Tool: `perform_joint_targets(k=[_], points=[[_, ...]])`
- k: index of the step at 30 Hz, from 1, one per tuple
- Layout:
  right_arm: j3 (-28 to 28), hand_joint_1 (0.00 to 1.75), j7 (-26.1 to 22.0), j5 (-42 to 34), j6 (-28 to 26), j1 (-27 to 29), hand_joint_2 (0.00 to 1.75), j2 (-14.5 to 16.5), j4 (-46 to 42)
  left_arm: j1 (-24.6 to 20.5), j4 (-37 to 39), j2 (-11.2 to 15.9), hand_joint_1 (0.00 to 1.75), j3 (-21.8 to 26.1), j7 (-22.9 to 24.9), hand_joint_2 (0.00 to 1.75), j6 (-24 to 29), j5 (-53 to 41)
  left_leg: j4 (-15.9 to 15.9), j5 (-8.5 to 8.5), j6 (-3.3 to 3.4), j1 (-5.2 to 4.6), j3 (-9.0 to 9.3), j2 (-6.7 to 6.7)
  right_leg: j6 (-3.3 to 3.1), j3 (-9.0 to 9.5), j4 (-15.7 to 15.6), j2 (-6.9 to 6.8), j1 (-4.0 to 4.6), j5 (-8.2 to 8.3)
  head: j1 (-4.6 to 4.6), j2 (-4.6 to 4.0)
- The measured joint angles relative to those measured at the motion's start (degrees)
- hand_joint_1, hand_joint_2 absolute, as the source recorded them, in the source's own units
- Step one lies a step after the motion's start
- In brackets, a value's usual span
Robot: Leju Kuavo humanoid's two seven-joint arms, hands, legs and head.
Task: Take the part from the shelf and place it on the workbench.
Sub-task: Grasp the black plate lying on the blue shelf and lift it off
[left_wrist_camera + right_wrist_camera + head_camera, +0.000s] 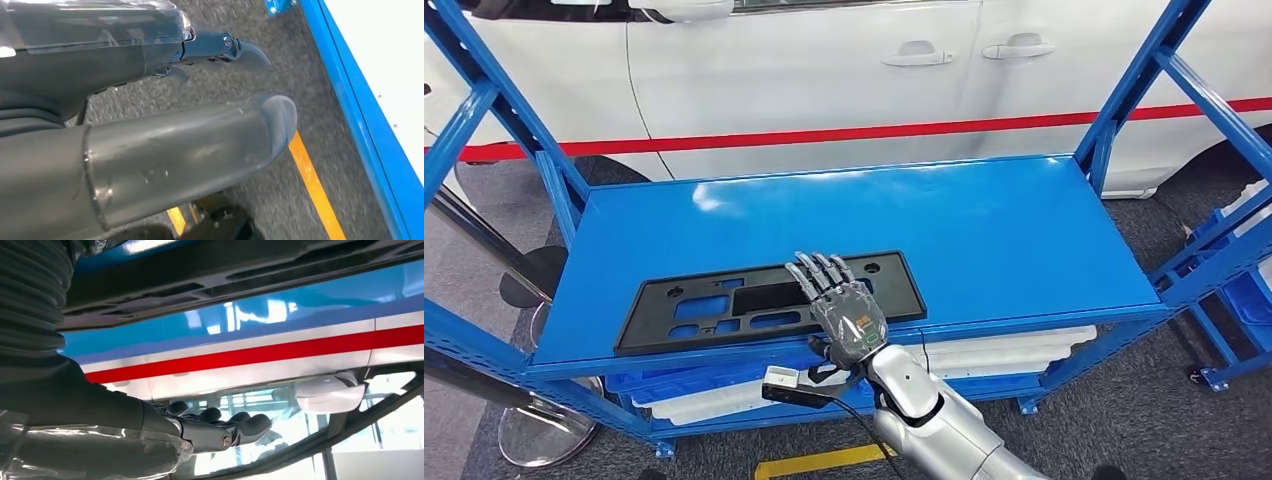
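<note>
A flat black plastic part with several cut-outs lies near the front edge of the blue shelf top. My right hand reaches over the part's right half, fingers stretched out straight and holding nothing. In the right wrist view the right hand's fingers stand off from the black part, with a gap between them. My left hand hangs over the grey floor beside the shelf, thumb and fingers apart and empty.
A white car with a red stripe stands close behind the shelf. Slanted blue posts frame both ends. The lower tier holds white sheets and blue bins. Another blue rack stands at the right, and a stanchion base at the left.
</note>
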Motion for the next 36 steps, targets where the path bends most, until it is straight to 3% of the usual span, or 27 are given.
perform_joint_targets(k=[2,6,7,9,11,12,13,15,17,19,20,22,25,26,27,28,29,31,32,36], points=[[0.01,0.0,0.3,0.04,0.07,-1.27,1.75,0.76,2.09,-0.12,0.16,-0.02,0.0,-0.58,0.07,0.0,-0.09,0.09,0.22,-0.1,-0.53,-0.2,-0.23,0.0,-0.52,1.6,-3.85,0.01,0.21,0.98,-0.01,0.0],[0.03,0.0,0.78,1.07,0.91,-3.26,1.75,2.37,6.96,-0.16,0.26,0.03,0.0,-1.44,0.37,0.0,-0.17,0.62,1.25,-1.01,-1.9,-0.04,-0.72,0.04,-1.83,1.79,-4.66,0.03,0.15,1.3,-0.02,0.0],[0.05,0.0,0.93,1.33,1.11,-3.71,1.75,2.83,8.35,-0.16,0.27,0.04,0.0,-1.71,0.47,0.0,-0.18,0.82,3.25,-2.3,-2.22,0.03,-1.58,0.05,-2.14,1.93,-4.92,-0.05,0.01,1.43,-0.02,0.0],[0.19,0.0,1.22,1.53,1.05,-4.3,1.75,3.6,11.23,-0.08,0.28,0.03,0.0,-2.13,0.7,0.0,-0.21,1.27,10.3,-5.92,-2.72,0.18,-4.88,0.06,-2.44,2.0,-5.0,-0.21,0.0,1.42,-0.02,0.0],[0.37,0.0,1.3,1.58,0.79,-4.66,1.75,4.21,13.88,0.17,0.3,0.05,0.0,-2.32,0.87,0.0,-0.28,1.63,15.89,-7.53,-2.98,0.26,-7.6,0.07,-2.54,2.06,-4.95,-0.23,0.09,1.35,-0.02,0.0],[0.47,0.0,1.29,1.64,0.69,-4.9,1.75,4.53,15.0,0.29,0.3,0.08,0.0,-2.38,0.91,0.0,-0.32,1.77,15.78,-6.72,-2.98,0.26,-7.57,0.07,-2.57,2.16,-4.92,-0.16,0.1,1.3,-0.02,0.0],[0.56,0.0,1.28,1.73,0.68,-5.21,1.75,4.9,15.9,0.36,0.29,0.12,0.0,-2.44,0.92,0.0,-0.35,1.89,13.17,-4.9,-2.87,0.26,-6.28,0.08,-2.57,2.32,-4.91,-0.04,0.11,1.24,-0.02,0.0],[0.86,0.0,1.29,1.96,0.69,-5.82,1.75,5.72,17.39,0.33,0.28,0.2,0.0,-2.57,0.93,0.0,-0.39,2.16,4.91,-1.26,-2.35,0.15,-2.14,0.13,-2.37,2.67,-4.89,0.22,0.19,1.08,-0.02,0.0],[1.21,0.75,1.25,2.07,0.72,-6.31,1.75,6.48,18.61,0.24,0.29,0.22,0.0,-2.74,0.92,0.0,-0.49,2.37,0.05,-0.07,-1.71,-0.13,0.21,0.16,-1.84,2.84,-4.88,0.48,0.31,0.99,-0.02,0.0],[1.48,1.61,0.88,2.02,0.78,-6.58,1.75,7.24,19.68,0.27,0.3,0.2,0.0,-2.97,0.91,0.0,-0.57,2.47,-0.59,-0.08,-1.13,-0.34,0.51,0.14,-1.16,2.96,-5.05,0.63,0.29,1.06,-0.02,0.0],[1.6,1.7,0.56,1.96,0.81,-6.61,1.75,7.58,20.11,0.32,0.29,0.16,0.0,-3.12,0.91,0.0,-0.61,2.52,-0.85,0.14,-0.81,-0.21,0.69,0.2,-0.83,2.99,-4.96,0.59,0.25,0.97,-0.02,0.0],[1.99,1.75,-0.22,1.78,0.81,-6.6,1.75,8.14,20.85,0.39,0.28,0.09,0.0,-3.43,0.91,0.0,-0.68,2.76,-1.46,0.72,-0.06,0.11,0.96,0.35,-0.22,1.99,-2.58,0.44,0.19,-0.86,-0.01,0.0],[2.8,1.73,-0.91,1.64,0.75,-6.29,1.75,8.53,21.72,0.67,0.29,0.07,0.0,-3.67,0.92,0.0,-0.7,3.04,-1.63,0.98,0.32,0.24,0.67,0.51,0.43,-3.06,8.04,0.27,-0.13,-6.55,-0.02,0.0],[3.07,1.72,-1.02,1.63,0.73,-6.15,1.75,8.6,21.96,0.82,0.29,0.07,0.0,-3.68,0.94,0.0,-0.7,3.09,-1.58,0.98,0.31,0.24,0.6,0.54,0.58,-4.35,10.64,0.22,-0.26,-7.29,-0.01,0.0],[3.33,1.71,-1.15,1.62,0.72,-6.06,1.75,8.65,22.15,0.96,0.29,0.06,0.0,-3.69,0.97,0.0,-0.71,3.16,-1.5,0.95,0.26,0.25,0.56,0.56,0.68,-4.61,11.11,0.16,-0.39,-6.78,-0.01,0.0],[3.58,1.71,-1.27,1.61,0.7,-6.04,1.75,8.7,22.28,1.07,0.29,0.04,0.0,-3.7,1.01,0.0,-0.73,3.25,-1.37,0.88,0.16,0.27,0.57,0.53,0.72,-3.73,9.3,0.1,-0.52,-5.24,-0.01,0.0],[3.83,1.71,-1.39,1.6,0.62,-6.07,1.75,8.78,22.36,1.14,0.3,0.01,0.0,-3.72,1.04,0.0,-0.75,3.33,-1.18,0.76,-0.02,0.29,0.58,0.47,0.68,-1.84,5.5,0.05,-0.64,-3.02,0.0,0.0],[4.22,1.71,-1.49,1.56,0.39,-6.16,1.75,9.03,22.43,1.21,0.3,-0.06,0.0,-3.74,1.08,0.0,-0.79,3.43,-0.66,0.44,-0.57,0.17,0.5,0.28,0.33,1.72,-1.82,0.04,-0.6,-0.13,-0.01,0.0],[4.4,1.71,-1.52,1.56,0.25,-6.18,1.75,9.15,22.45,1.23,0.31,-0.08,0.0,-3.75,1.09,0.0,-0.78,3.44,-0.46,0.34,-0.92,0.09,0.42,0.2,0.06,2.61,-3.76,0.06,-0.5,0.39,-0.02,0.0],[4.92,1.62,-1.45,1.62,0.13,-6.5,1.75,9.53,22.49,1.35,0.31,-0.07,0.0,-3.75,1.22,0.0,-0.75,3.6,-0.02,-0.16,-2.27,0.32,0.22,0.1,-1.48,2.84,-4.63,0.0,-0.3,0.66,-0.02,0.0]])
